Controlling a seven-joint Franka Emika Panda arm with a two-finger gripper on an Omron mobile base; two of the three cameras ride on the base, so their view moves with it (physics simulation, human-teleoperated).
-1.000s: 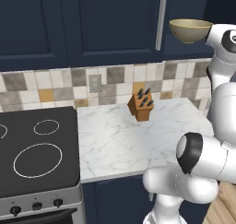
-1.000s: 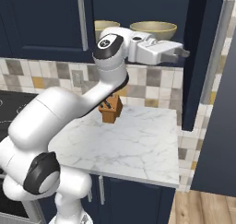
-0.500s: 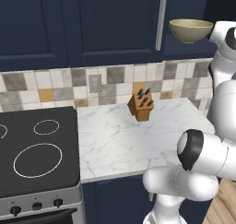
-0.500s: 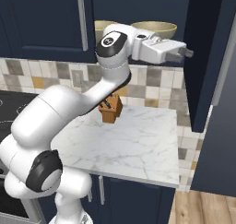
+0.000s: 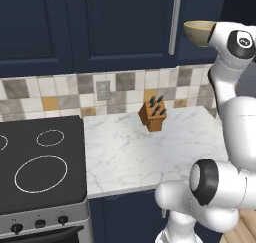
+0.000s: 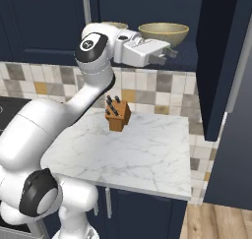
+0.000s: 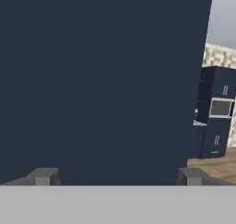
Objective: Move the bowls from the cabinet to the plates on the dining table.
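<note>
The navy cabinet has its right door swung open. On its shelf stands a beige bowl, and a second bowl peeks out from behind my arm to its left. My gripper hangs just below and in front of the nearer bowl, apart from it, pointing right toward the open door. In the hand view my gripper is open wide, with nothing between the fingertips, and it faces the flat navy door. The plates and the dining table are out of view.
A small marble counter lies below, with a wooden knife block against the tiled wall. A black stove sits to its left. A closed cabinet door with a silver handle is left of the bowl.
My hand has drawn back to the left, away from the open cabinet door, and its jaws are still open about as wide. The bowls have not moved.
</note>
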